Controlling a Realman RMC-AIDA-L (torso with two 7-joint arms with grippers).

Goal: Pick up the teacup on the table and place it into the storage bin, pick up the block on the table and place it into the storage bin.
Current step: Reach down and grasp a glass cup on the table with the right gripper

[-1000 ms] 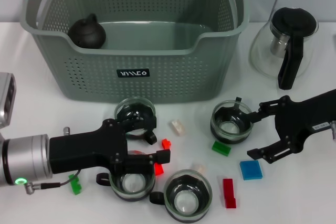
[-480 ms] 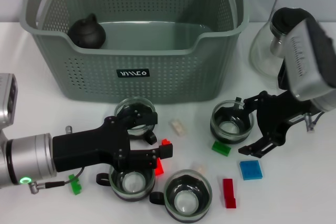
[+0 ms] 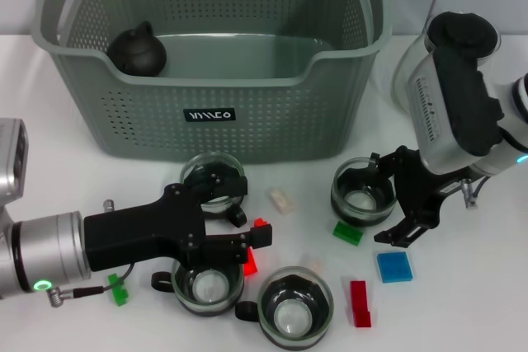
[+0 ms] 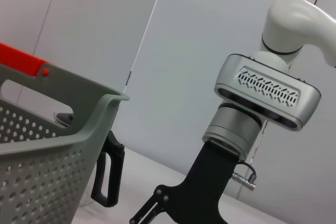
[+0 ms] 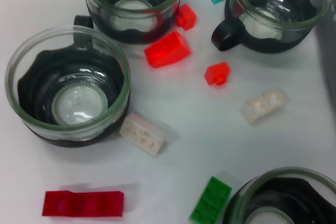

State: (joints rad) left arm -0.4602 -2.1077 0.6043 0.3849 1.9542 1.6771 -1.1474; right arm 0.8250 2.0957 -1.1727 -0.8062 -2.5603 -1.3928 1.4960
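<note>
The storage bin stands at the back centre. Several glass teacups sit in front of it: one at the right, one near the bin, two at the front. Small blocks lie among them: cream, red, green, blue, long red. My right gripper is open, its fingers just right of the right teacup. My left gripper is open over the red block, between two cups. The right wrist view shows teacups and blocks.
A black round pot lies inside the bin at its left. A glass carafe with black lid and handle stands at the back right, partly behind my right arm. A green block lies by my left arm.
My right wrist has swung up and in, bringing its open gripper left, close against the right teacup. The left gripper has hardly moved.
</note>
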